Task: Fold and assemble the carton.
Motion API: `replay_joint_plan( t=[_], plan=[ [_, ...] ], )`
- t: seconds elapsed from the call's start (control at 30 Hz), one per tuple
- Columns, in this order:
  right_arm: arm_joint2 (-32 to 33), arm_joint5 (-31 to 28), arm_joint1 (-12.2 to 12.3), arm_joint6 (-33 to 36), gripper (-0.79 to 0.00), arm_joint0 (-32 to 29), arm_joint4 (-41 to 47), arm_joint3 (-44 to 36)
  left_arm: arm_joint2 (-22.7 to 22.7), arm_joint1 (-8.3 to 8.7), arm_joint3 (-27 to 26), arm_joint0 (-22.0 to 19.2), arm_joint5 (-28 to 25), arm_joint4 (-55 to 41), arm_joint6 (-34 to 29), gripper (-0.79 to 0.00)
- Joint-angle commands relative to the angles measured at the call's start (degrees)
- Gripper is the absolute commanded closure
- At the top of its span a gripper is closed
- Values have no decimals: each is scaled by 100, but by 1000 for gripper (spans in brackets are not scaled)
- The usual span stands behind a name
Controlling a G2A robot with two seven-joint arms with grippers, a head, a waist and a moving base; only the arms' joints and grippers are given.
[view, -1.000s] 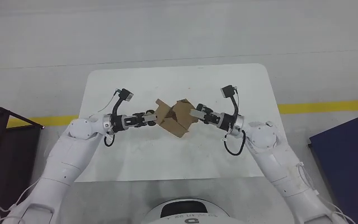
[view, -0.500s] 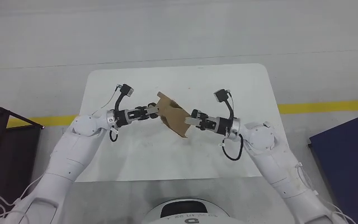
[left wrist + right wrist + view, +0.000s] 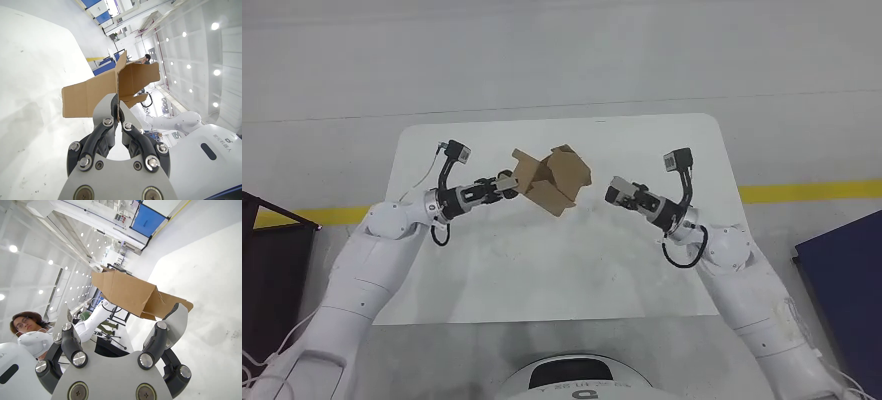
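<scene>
Top view: left gripper [image 3: 504, 185] is clamped on the left flap of the carton [image 3: 552, 180], holding it over the far middle of the table [image 3: 542, 290]. The right gripper [image 3: 614, 192], which was at the carton half a second ago, has let go and sits just right of it, so one arm alone carries the half-formed box.

Left wrist view: the fingers [image 3: 105, 108] pinch a cardboard edge.

Right wrist view: the fingers [image 3: 177, 317] are spread wide, with the carton [image 3: 128, 291] beyond them and untouched. No print shows on the cardboard.
</scene>
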Motion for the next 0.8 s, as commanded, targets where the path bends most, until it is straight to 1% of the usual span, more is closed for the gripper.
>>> replay_joint_plan(
  t=[0.0,0.07,0.13,0.23,0.3,0.33,0.4,0.5,0.6,0.67,0.73,0.77],
  plan=[
    [-94,36,-6,354,-683,66,297,128,-12,-3,-12,-5,3,-5,-23,0],
    [-239,32,-27,453,-693,195,267,325,-14,-7,-47,-7,-6,-18,-75,0],
    [-419,51,-66,379,-705,362,162,532,-19,-10,-83,-1,-15,-45,-145,0],
    [-654,39,-121,271,-699,529,75,684,-39,-9,-105,9,-4,-75,-239,0],
    [-749,26,-147,277,-683,617,147,775,-53,-8,-109,21,-5,-83,-282,0],
    [-790,17,-161,291,-656,664,204,832,-58,-7,-115,29,-5,-82,-307,0],
    [-867,-11,-188,351,-640,755,381,953,-71,-6,-132,47,-3,-82,-341,0],
    [-939,-63,-219,562,-588,877,750,1110,-104,-1,-149,77,-1,-81,-370,0],
    [-958,-83,-239,823,-585,941,1201,1236,-147,7,-143,107,-6,-69,-387,0],
    [-940,-62,-251,925,-563,978,1486,1335,-171,11,-146,122,0,-54,-399,0],
    [-918,-14,-262,849,-554,1019,1588,1475,-191,14,-168,142,-1,-64,-412,0],
    [-906,2,-267,678,-529,1045,1484,1536,-201,15,-181,150,-2,-65,-423,0]
  ],
)
